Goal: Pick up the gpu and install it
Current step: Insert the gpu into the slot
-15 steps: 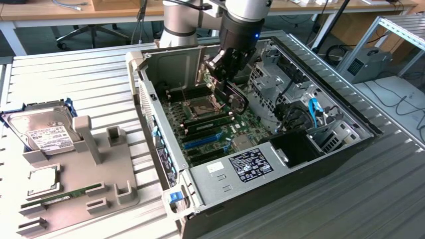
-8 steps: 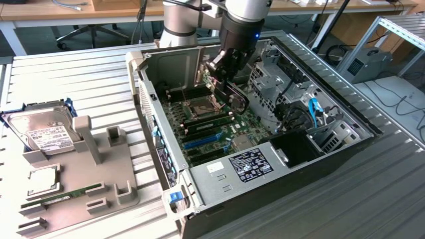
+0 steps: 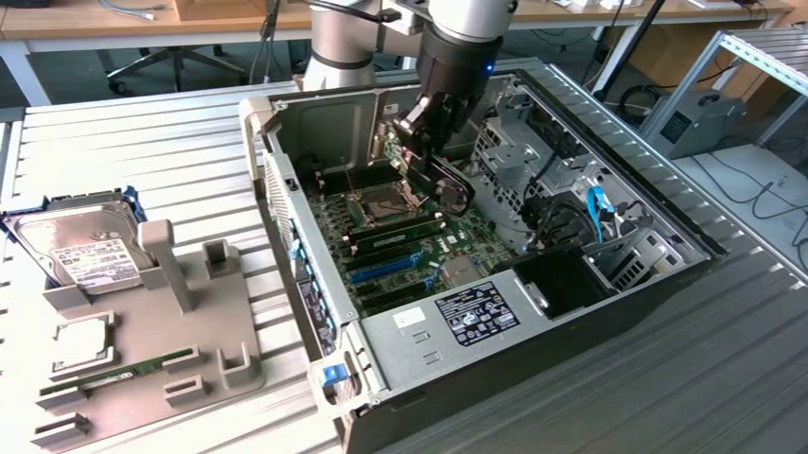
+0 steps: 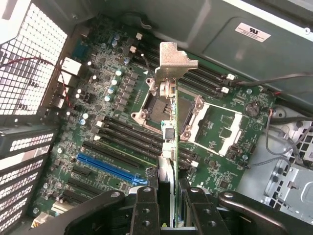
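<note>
Though under a third open, fingers [image 4: 146, 208] snug around gpu [image 4: 168, 133]

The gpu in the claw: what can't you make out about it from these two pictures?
- gpu faces: wrist view sees them edge-on; exterior view, the claw covers part.
- Which motherboard slot lies under it: the card itself hides that, wrist view.
- Whether it touches the board: cannot tell, either view.
</note>
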### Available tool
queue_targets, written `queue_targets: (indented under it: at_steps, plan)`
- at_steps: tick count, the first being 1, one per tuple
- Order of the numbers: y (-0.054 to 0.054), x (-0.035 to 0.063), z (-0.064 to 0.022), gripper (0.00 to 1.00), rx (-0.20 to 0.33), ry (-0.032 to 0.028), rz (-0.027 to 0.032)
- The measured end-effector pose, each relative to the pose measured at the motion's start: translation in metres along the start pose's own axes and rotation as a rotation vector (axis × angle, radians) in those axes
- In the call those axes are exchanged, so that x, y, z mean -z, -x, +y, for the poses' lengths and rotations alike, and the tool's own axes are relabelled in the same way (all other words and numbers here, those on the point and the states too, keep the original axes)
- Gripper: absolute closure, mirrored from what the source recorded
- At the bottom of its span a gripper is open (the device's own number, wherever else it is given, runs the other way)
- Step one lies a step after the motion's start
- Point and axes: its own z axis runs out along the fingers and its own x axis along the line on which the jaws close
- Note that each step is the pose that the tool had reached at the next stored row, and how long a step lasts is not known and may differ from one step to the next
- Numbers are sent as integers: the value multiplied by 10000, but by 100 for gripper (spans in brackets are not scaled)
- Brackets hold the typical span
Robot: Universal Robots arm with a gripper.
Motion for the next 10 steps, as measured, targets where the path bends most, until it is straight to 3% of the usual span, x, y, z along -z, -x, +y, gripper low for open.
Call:
queue_targets:
  at_steps: [10]
  plan:
    - [1, -6, -1, 74, 642, 12, 27]
